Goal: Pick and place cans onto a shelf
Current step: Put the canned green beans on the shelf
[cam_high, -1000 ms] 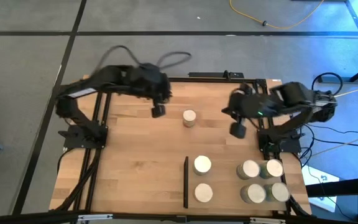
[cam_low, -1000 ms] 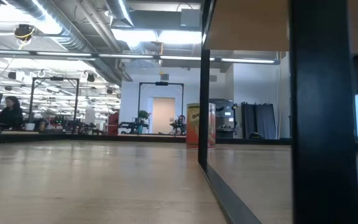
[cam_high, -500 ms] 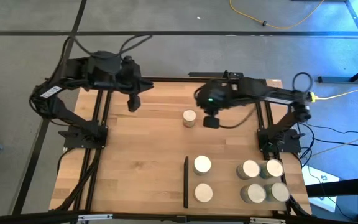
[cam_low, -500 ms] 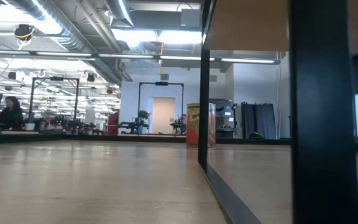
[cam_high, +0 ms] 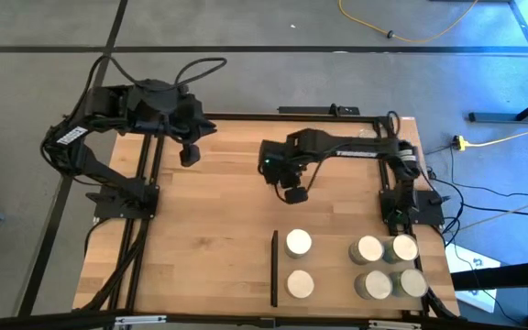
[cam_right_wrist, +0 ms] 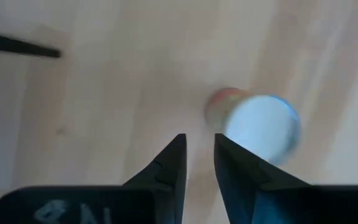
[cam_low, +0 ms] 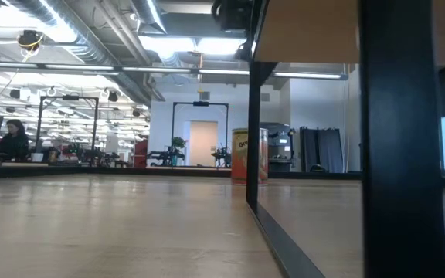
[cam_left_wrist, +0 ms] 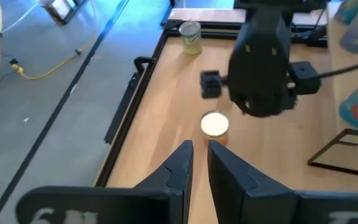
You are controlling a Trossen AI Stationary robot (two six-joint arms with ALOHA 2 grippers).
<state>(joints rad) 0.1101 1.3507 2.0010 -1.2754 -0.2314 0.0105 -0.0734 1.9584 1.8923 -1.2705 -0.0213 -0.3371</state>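
Note:
One can (cam_left_wrist: 215,124) with a cream top stands alone on the tabletop toward the far middle. It also shows in the low view (cam_low: 240,155), orange-labelled, and blurred in the right wrist view (cam_right_wrist: 258,127). My right arm hides it in the high view. My right gripper (cam_high: 293,192) hovers above and just beside this can, fingers close together, touching nothing. My left gripper (cam_high: 189,156) hangs shut and empty over the table's far left. Several cans (cam_high: 298,243) stand on the light-wood shelf (cam_high: 330,266) at the near right, behind its black bar (cam_high: 274,268).
Another can (cam_left_wrist: 191,36) stands near the table's far right edge. The shelf's black posts (cam_low: 402,139) rise close in front of the low camera. My right arm (cam_high: 346,145) stretches across the far half of the table. Bare wood lies at the near left (cam_high: 191,247).
My right gripper has swept from the right side toward the table's left and now hangs over the lone can, hiding it from above. My left gripper has drawn back toward the far left edge. The can has stayed in place.

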